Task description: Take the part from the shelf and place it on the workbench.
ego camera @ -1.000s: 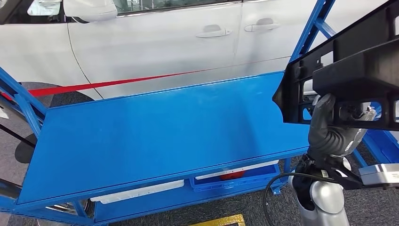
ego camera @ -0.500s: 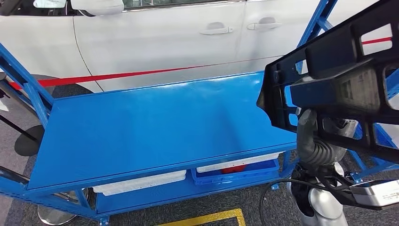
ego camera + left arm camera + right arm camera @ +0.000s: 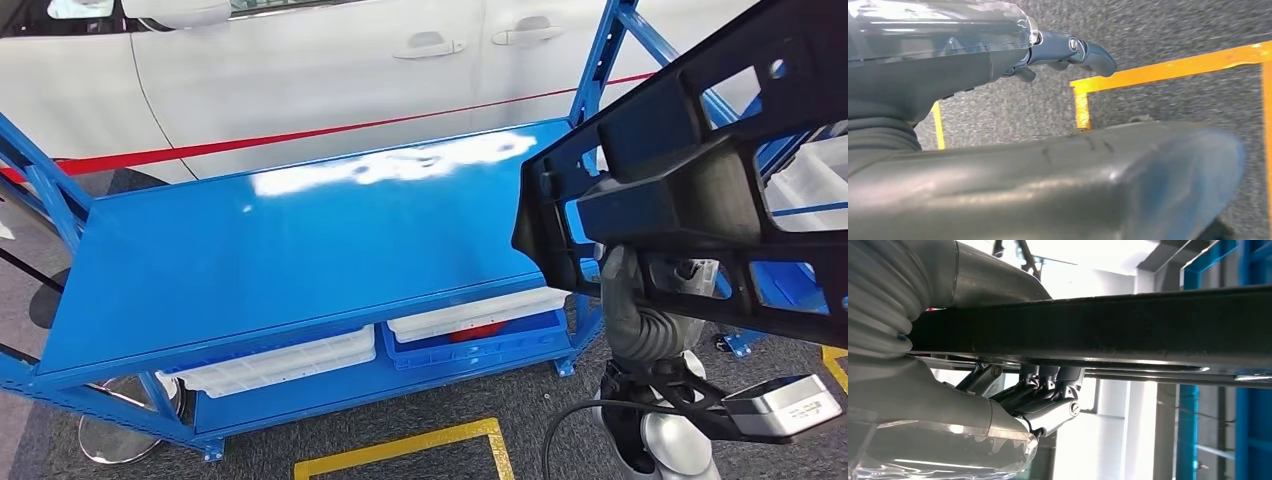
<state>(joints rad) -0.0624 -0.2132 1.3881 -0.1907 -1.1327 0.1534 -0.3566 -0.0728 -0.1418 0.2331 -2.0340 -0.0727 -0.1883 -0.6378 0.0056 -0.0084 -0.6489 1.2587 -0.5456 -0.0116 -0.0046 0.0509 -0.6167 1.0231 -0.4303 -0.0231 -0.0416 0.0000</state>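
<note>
While gripping the black part [image 3: 690, 190], the right hand [image 3: 630, 300] hangs beside the shelf [image 3: 300, 260].

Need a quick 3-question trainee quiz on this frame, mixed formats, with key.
1. True or false: the black part still rests on the blue shelf top.
2. Which robot hand holds the part?
A. left robot hand
B. right robot hand
C. both
3. Fill in: behind the shelf stands a white ____.

Key:
1. False; it is held in the air at the shelf's right end.
2. B; the left hangs over the grey floor with yellow lines, holding nothing.
3. car
</note>
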